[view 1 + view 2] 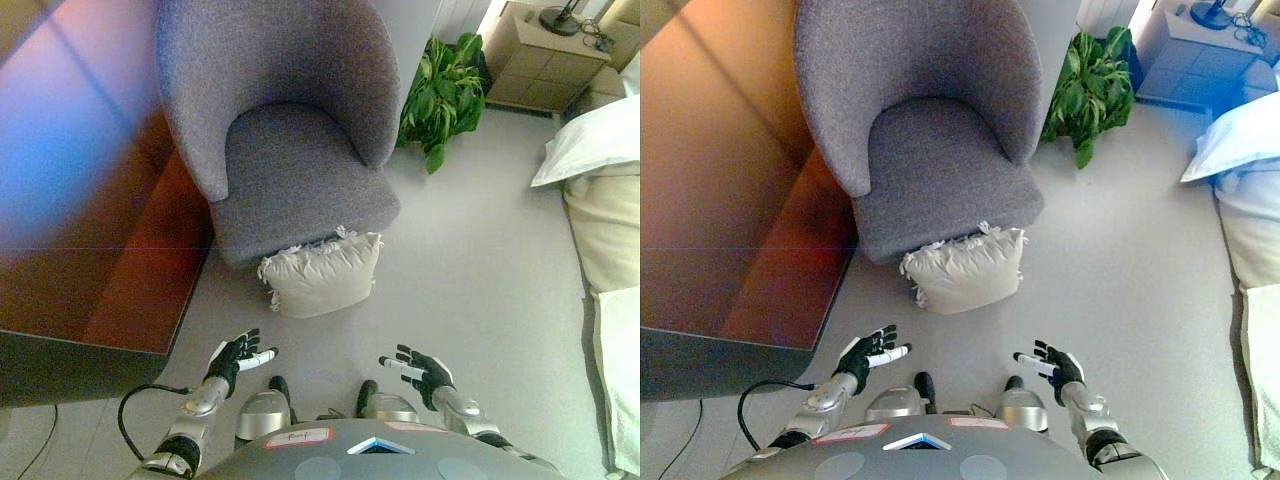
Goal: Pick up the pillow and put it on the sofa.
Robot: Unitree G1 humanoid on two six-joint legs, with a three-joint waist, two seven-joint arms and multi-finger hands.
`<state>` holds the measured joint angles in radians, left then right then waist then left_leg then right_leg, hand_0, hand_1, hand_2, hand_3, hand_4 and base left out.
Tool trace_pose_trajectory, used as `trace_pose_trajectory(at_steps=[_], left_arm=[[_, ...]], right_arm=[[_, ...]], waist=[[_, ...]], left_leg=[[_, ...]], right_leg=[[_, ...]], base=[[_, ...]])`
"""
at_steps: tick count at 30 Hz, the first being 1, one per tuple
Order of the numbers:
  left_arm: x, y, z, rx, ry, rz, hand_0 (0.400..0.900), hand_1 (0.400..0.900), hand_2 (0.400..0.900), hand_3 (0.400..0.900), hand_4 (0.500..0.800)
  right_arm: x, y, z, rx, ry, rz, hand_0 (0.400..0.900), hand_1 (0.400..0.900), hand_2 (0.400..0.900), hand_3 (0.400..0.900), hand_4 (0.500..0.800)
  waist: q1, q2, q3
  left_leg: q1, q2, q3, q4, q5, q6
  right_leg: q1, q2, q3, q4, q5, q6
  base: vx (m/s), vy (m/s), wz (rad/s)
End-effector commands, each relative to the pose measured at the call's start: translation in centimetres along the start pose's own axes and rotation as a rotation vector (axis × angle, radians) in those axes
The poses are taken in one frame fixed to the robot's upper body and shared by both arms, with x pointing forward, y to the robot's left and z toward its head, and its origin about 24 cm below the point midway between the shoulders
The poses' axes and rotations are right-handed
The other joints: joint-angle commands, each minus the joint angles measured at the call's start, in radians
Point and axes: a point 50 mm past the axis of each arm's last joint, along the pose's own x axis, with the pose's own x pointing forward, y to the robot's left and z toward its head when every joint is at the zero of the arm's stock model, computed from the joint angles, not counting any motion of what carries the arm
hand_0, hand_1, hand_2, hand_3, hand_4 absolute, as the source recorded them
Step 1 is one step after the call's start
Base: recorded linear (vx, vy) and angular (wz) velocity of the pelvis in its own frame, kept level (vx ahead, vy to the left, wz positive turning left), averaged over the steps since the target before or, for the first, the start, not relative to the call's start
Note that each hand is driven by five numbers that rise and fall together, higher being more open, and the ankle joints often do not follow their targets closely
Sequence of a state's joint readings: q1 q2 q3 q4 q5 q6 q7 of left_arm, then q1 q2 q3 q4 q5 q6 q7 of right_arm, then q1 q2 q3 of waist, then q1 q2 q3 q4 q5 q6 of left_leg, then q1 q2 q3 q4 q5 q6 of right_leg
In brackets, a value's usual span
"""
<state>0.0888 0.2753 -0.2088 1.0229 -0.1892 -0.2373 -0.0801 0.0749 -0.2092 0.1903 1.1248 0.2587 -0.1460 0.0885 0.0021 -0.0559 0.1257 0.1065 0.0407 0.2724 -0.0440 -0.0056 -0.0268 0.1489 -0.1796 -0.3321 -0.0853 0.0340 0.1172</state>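
Observation:
A cream pillow (322, 274) with frilled edges stands on the grey floor, leaning against the front of a grey upholstered armchair (290, 130). My left hand (235, 358) is open, low in the view, below and left of the pillow and apart from it. My right hand (420, 372) is open, below and right of the pillow, also apart from it. Both hands are empty, with their palms turned toward each other.
A dark reddish-brown table (90, 210) fills the left side, close to the armchair. A green potted plant (445, 95) stands to the right of the chair. A bed with white bedding (600, 190) lies at the right, and a beige nightstand (545, 55) is at the far right.

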Motion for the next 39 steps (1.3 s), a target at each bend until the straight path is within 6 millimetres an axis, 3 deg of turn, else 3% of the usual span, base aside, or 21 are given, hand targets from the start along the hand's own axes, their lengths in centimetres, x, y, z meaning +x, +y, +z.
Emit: trace_pose_trajectory(at_steps=[1, 8, 28, 33, 36, 39], left_arm=[[1.0, 0.8, 2.8, 0.032, -0.091, 0.032, 0.900, 0.900, 0.900, 0.900, 0.800], [1.0, 0.6, 3.0, 0.110, -0.108, 0.007, 0.900, 0.900, 0.900, 0.900, 0.800], [0.6, 1.0, 2.3, 0.053, -0.087, 0.043, 0.900, 0.900, 0.900, 0.900, 0.800], [0.7, 0.8, 2.3, 0.019, -0.086, 0.058, 0.900, 0.900, 0.900, 0.900, 0.800], [0.7, 0.6, 2.8, 0.008, -0.116, 0.047, 0.900, 0.900, 0.900, 0.900, 0.800], [0.8, 0.5, 3.0, -0.037, -0.128, 0.045, 0.900, 0.900, 0.900, 0.900, 0.800]], right_arm=[[0.3, -0.8, 3.0, -0.027, -0.134, -0.032, 0.900, 0.900, 0.900, 0.900, 0.800], [0.4, -0.8, 3.5, -0.026, -0.155, -0.052, 0.900, 0.900, 0.900, 0.900, 0.800], [0.3, -1.5, 4.1, -0.030, -0.177, -0.070, 0.900, 0.900, 0.900, 0.900, 0.800], [0.4, -1.7, 5.3, -0.041, -0.206, -0.057, 0.900, 0.900, 0.900, 0.900, 0.800], [0.3, -2.1, 6.1, -0.063, -0.230, -0.062, 0.900, 0.900, 0.900, 0.900, 0.800], [0.2, -2.8, 6.2, -0.067, -0.231, -0.075, 0.900, 0.900, 0.900, 0.900, 0.800]], waist=[[-0.020, 0.024, -0.016], [-0.024, 0.029, -0.013], [0.003, 0.012, -0.013], [0.017, -0.007, 0.010], [0.026, -0.017, 0.038], [0.036, -0.025, 0.059]], left_leg=[[0.065, 0.067, 0.035, -0.005, -0.046, -0.045], [0.075, 0.059, 0.040, -0.004, -0.053, -0.031], [0.059, 0.068, 0.034, 0.098, -0.086, -0.027], [-0.021, 0.106, -0.012, 0.273, -0.088, -0.049], [-0.112, 0.140, -0.067, 0.482, -0.023, -0.073], [-0.173, 0.139, -0.105, 0.608, -0.019, -0.066]], right_leg=[[-0.062, -0.017, 0.000, 0.011, 0.055, 0.056], [-0.077, -0.024, 0.000, 0.038, 0.051, 0.061], [-0.012, 0.006, 0.005, 0.016, 0.019, 0.029], [-0.024, 0.014, 0.015, 0.023, 0.008, -0.005], [-0.044, 0.017, 0.012, 0.043, 0.003, -0.039], [-0.039, 0.014, 0.008, 0.053, -0.002, -0.057]], base=[[0.03, 0.019, 0.10], [0.04, 0.013, 0.03], [0.01, -0.027, -0.06], [-0.03, -0.100, -0.08], [-0.03, -0.087, -0.10], [0.06, -0.041, -0.07]])
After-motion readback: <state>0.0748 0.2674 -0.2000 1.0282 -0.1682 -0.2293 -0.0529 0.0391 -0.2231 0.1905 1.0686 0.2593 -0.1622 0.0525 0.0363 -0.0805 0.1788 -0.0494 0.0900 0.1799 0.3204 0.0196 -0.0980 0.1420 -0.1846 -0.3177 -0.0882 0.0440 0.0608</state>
